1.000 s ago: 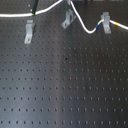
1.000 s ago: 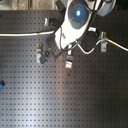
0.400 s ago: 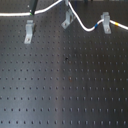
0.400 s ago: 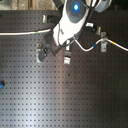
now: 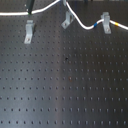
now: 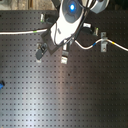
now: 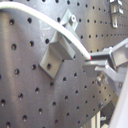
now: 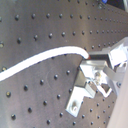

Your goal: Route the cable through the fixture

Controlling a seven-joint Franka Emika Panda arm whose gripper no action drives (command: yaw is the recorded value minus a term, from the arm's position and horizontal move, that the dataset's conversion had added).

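Black perforated board covers the whole desk (image 5: 65, 85), its holes in an even grid. Three grey metal clips stand in a row along the far side in the first exterior view: one at that view's left (image 5: 29, 31), one in the middle (image 5: 66, 21), one at the right (image 5: 106, 22).

One white cable (image 5: 82, 23) runs across that row. In the first exterior view it comes in from the first exterior view's left edge, rises toward the far edge, drops past the middle clip, sags, then climbs to the right clip; just before that clip it shows a blue band, and past it a yellow one. In the second exterior view the cable (image 6: 20, 33) runs from the second exterior view's left edge toward the arm (image 6: 70, 22), and shows again beyond it, reaching the clip at the right (image 6: 103, 42).

Only one pincer (image 7: 94, 64) is present. In both wrist views its fingers are nearly closed, pinching the cable (image 7: 50, 22) at its end of the visible run, just beside a clip (image 7: 56, 52). In the second wrist view the pincer (image 8: 91, 62) holds the cable (image 8: 45, 56) just above a clip (image 8: 82, 92); the cord curves away over the board, and whether it touches the clip cannot be told.
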